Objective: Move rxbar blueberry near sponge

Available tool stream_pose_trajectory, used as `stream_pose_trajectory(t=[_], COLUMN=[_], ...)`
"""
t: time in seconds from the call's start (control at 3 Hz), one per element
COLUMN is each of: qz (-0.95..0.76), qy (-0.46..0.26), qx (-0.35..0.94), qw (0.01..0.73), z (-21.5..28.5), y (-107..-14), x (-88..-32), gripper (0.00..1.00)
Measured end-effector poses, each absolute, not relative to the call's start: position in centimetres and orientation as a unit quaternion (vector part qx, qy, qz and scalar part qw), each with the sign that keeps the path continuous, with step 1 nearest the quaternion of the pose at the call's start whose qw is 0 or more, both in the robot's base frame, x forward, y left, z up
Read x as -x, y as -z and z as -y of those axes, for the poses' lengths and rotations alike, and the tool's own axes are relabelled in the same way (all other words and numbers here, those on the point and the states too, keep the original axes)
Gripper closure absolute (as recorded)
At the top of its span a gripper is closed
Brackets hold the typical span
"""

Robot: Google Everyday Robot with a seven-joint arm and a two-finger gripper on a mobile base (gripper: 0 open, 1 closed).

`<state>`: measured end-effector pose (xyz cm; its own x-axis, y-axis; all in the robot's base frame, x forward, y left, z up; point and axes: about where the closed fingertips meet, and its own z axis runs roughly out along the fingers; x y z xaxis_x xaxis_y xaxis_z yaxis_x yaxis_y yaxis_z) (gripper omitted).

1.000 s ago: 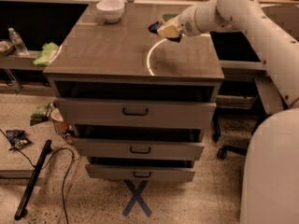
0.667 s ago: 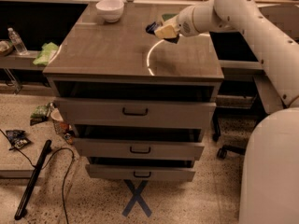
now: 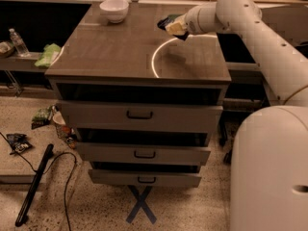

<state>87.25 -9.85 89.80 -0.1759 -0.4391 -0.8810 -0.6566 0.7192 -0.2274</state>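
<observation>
My gripper (image 3: pixel 177 28) is at the back right of the cabinet top (image 3: pixel 120 57), at the end of the white arm that reaches in from the right. The rxbar blueberry (image 3: pixel 166 20), a dark blue flat bar, sticks out up and to the left of the gripper, which looks shut on it. The sponge (image 3: pixel 174 28), a small yellow block, is right at the gripper tip, touching or just under the bar. Its green layer is mostly hidden.
A white bowl (image 3: pixel 114 9) stands at the back left of the cabinet top. A light green cloth (image 3: pixel 48 55) and a water bottle (image 3: pixel 18 42) lie on a shelf to the left. The top drawer (image 3: pixel 139 113) is slightly open. Wrappers and a cable lie on the floor at left.
The dark blue bar has shifted a little up and to the right at the gripper tip. The yellow sponge stays in about the same place.
</observation>
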Motion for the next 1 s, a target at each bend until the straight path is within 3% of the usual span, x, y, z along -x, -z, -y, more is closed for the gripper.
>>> stream_pose_trajectory(t=[0.33, 1.0], qz=[-0.761, -0.782], qy=[-0.075, -0.035], qx=[0.324, 0.266], qw=[0.558, 0.563], z=[12.2, 16.2], y=[-90.6, -89.5], x=[-90.6, -94.7], gripper=[1.0, 0.6])
